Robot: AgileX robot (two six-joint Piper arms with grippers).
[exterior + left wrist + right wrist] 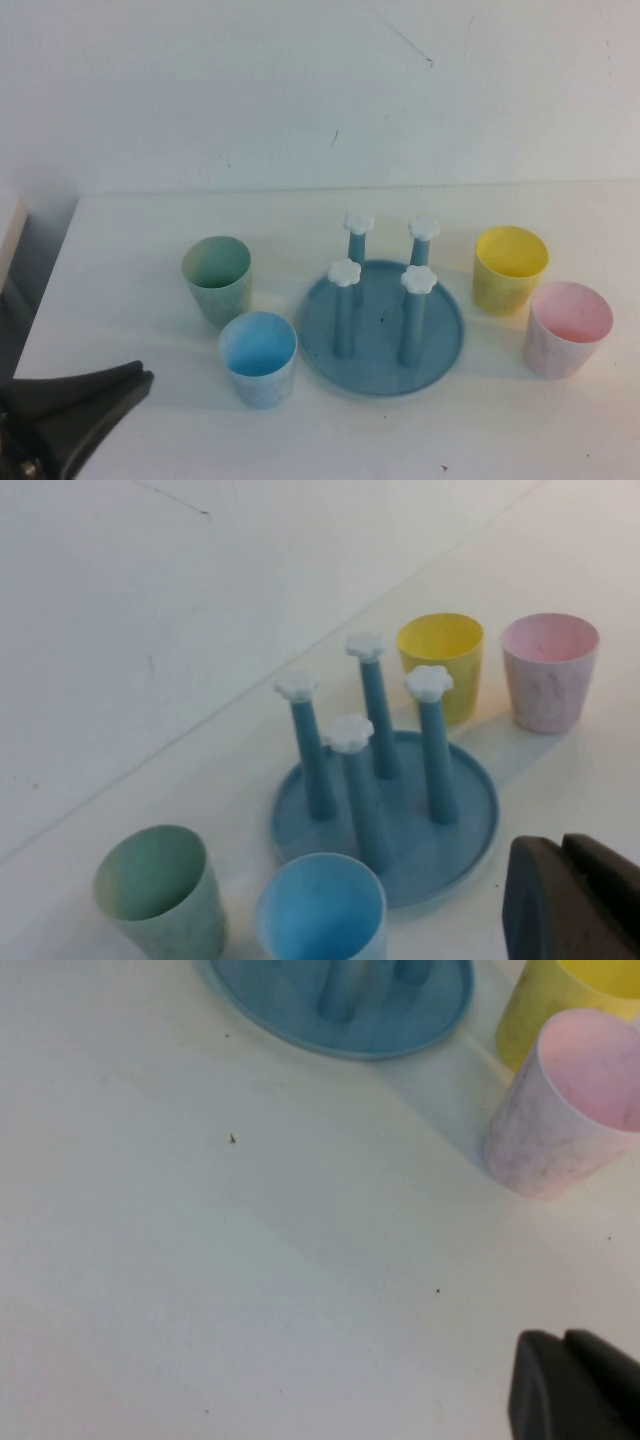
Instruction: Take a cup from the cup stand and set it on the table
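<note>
1. Yellow cup (510,266) stood upright on the white desk (150,420), mouth up, just to the right of the cup stand (383,330) and off its pegs.
2. Nearest the robot, the left gripper (70,405) hung high over the desk's near-left corner, its dark fingers pressed together with nothing between them.
3. Only a dark tip of the right gripper (575,1385) showed, in its own wrist view, above bare desk near the pink cup (569,328); its fingers were shut with nothing between them.
4. A blue cup (258,358) sat upright just left of the stand's near rim.
5. The pink cup stood to the stand's right, just in front of the yellow cup.
6. Farther back on the left stood a green cup (217,279).
7. All four pegs of the stand were bare, white flower caps showing.
</note>
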